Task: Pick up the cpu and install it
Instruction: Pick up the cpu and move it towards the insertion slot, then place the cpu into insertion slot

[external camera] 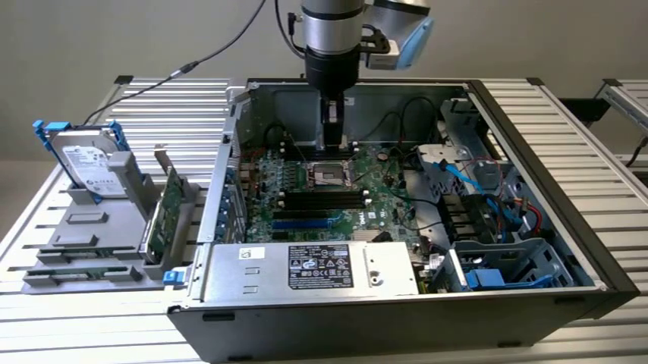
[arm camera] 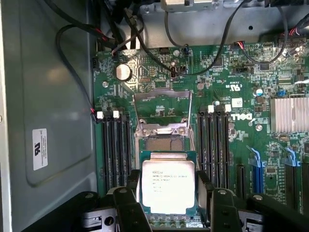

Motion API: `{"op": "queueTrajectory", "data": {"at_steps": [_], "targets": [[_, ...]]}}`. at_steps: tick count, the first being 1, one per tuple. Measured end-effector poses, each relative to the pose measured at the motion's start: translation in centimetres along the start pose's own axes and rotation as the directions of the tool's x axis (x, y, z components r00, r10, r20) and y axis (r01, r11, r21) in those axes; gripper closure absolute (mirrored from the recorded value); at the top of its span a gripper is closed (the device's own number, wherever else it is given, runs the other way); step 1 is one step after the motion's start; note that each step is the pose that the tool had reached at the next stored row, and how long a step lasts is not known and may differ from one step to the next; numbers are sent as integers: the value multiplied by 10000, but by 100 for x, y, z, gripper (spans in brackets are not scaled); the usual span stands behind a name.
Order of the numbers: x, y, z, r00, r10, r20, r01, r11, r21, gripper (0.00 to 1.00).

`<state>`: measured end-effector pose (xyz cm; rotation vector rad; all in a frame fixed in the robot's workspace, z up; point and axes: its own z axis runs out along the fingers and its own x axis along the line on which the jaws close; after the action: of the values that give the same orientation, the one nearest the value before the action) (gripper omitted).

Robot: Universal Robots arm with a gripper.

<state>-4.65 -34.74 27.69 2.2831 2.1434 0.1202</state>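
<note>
One arm vertical inside case; hand clamped on cpu, over open socket.

A plain pale wall stands behind, evenly and softly lit. The work surface is a table of ribbed aluminium slats with black corner caps at its far edge. A second slatted table stands apart off its exterior view's right edge.
</note>
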Motion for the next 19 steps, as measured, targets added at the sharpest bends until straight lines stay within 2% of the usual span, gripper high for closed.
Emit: {"op": "queueTrajectory", "data": {"at_steps": [13,19], "targets": [[-12,-44,235,9994,348,22,-348,9994,-20,45],[-18,-67,342,9994,349,16,-349,9994,-55,45]]}}
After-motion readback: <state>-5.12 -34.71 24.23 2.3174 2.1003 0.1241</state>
